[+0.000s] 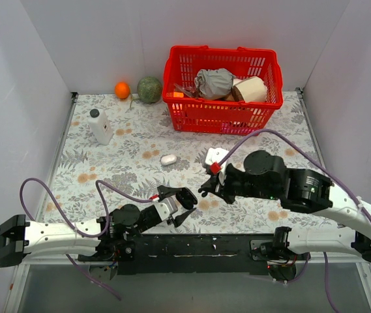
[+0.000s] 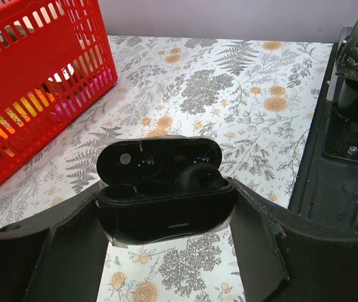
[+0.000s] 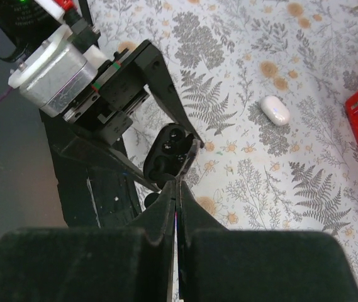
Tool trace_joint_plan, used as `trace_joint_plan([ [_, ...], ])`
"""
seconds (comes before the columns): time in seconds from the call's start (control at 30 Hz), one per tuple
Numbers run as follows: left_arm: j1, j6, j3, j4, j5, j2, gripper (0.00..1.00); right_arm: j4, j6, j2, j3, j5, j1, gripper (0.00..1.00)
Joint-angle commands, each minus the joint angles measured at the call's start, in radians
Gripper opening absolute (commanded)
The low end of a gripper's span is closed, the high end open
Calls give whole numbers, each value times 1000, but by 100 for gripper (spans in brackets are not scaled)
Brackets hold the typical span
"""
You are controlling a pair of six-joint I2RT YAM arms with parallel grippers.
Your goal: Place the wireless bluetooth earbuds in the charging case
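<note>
While the left hand [image 1: 180, 203] clamps the open black charging case [image 2: 166, 214] over the counter [image 2: 248, 82], one earbud [image 2: 197, 176] seated inside, the right hand [image 3: 177, 189], fingers pressed together, tips just beside it.

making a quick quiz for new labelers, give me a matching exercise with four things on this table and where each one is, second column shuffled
Things:
1. black charging case, lid open
2. white pebble-shaped case
3. white bottle with black cap
4. orange

Places:
A. upright on the left side of the table
B. between the fingers of the left gripper
C. at the back wall, beside a green round fruit
D. lying alone mid-table, in front of the red basket

Pairs: 1-B, 2-D, 3-A, 4-C
</note>
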Motion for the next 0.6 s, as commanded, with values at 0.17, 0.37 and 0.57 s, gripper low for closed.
trace_joint_plan([
  [0.17, 21, 11, 60, 93, 24, 54, 0, 49, 111, 82, 15, 288, 124, 1],
  [0.37, 24, -3, 47, 104, 37, 58, 0, 86, 155, 111, 3, 289, 132, 1],
  [0.57, 24, -9, 46, 106, 40, 61, 0, 121, 152, 134, -34, 265, 135, 1],
])
